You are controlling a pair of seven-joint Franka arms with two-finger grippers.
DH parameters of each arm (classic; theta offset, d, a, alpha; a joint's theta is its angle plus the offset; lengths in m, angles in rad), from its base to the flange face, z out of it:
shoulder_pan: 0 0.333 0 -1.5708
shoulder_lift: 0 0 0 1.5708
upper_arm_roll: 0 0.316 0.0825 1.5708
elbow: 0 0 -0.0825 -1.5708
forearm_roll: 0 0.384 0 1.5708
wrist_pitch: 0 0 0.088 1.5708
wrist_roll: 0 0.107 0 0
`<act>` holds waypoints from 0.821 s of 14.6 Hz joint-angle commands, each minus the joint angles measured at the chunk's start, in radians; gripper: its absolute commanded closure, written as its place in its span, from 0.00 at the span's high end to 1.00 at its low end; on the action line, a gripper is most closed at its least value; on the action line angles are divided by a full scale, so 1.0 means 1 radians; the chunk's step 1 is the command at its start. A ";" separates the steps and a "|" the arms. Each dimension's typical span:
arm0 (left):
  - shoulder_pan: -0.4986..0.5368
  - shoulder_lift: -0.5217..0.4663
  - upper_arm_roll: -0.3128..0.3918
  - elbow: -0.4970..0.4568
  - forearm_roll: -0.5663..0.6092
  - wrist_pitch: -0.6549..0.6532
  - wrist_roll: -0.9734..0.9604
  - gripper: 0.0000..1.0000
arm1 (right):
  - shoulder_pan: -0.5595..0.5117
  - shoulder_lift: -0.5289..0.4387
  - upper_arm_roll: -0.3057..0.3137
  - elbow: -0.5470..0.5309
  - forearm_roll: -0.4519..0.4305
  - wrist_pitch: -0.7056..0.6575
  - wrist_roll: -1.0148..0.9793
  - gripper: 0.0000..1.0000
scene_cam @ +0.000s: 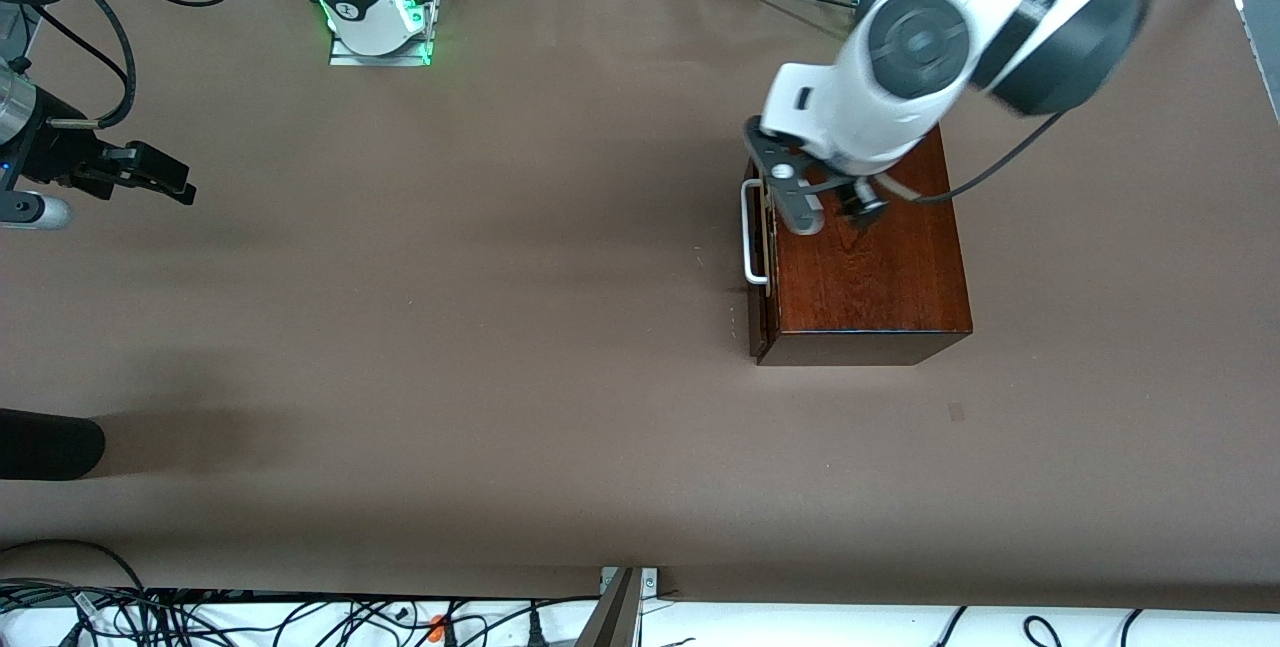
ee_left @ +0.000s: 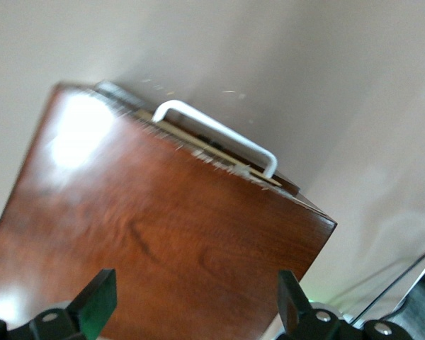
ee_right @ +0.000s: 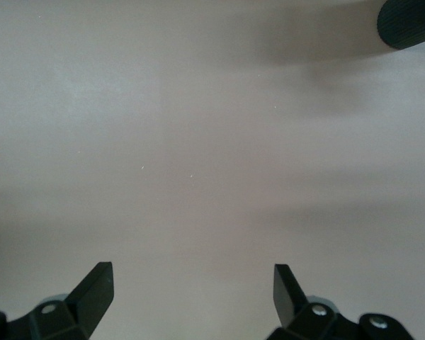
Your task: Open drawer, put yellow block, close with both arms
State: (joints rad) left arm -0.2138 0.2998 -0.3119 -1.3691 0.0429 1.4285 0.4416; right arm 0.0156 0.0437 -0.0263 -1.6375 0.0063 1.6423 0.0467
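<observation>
1. Mahogany box (scene_cam: 865,257) sits toward the left arm's end of the table (scene_cam: 500,347), its drawer (scene_cam: 760,247) shut or all but shut, white loop handle (scene_cam: 752,232) facing the middle of the table
2. We see no yellow block anywhere; it may be inside the drawer already, so we judge the task either finished or barely begun
3. Our left gripper (ee_left: 191,312) hangs over the box top near the handle edge, fingers spread wide, holding nothing
4. Our right gripper (ee_right: 191,301) waits over bare table at the right arm's end, fingers wide apart, empty
5. Brown matte cloth covers the table; cables run along both long edges
</observation>
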 commanded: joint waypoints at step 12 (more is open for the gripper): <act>0.134 -0.332 0.263 -0.312 -0.018 0.216 -0.534 1.00 | -0.009 0.004 0.014 0.012 0.017 -0.002 0.005 1.00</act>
State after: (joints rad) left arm -0.0677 0.0797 -0.1122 -1.5304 0.0407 1.5673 -0.0638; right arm 0.0157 0.0443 -0.0246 -1.6374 0.0063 1.6425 0.0467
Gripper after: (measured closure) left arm 0.000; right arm 0.000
